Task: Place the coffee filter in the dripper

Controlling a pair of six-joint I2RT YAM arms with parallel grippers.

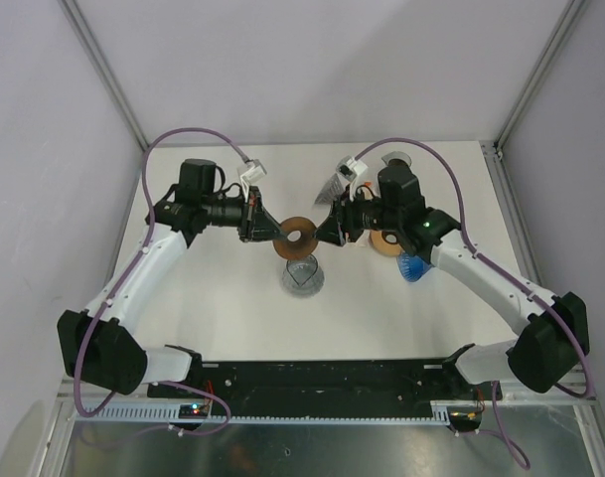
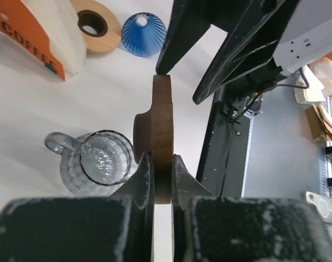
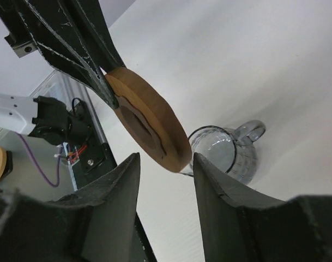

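Note:
My left gripper (image 1: 279,234) is shut on the rim of a brown wooden ring (image 1: 301,235), holding it edge-on above a clear glass server (image 1: 302,277). In the left wrist view the ring (image 2: 162,125) sits between my fingertips (image 2: 161,159). My right gripper (image 1: 328,232) is open, facing the ring from the other side; its jaws (image 3: 166,159) stand apart just short of the ring (image 3: 149,121). The blue dripper (image 1: 413,266) lies on its side under my right arm. A white and orange pack marked COFFEE (image 2: 37,33) lies near it; a loose filter is not visible.
A second wooden ring (image 1: 386,241) lies by the blue dripper (image 2: 144,34) and also shows in the left wrist view (image 2: 95,24). The glass server (image 3: 227,154) has its handle pointing away from the arm bases. A black rail (image 1: 322,378) runs along the near edge.

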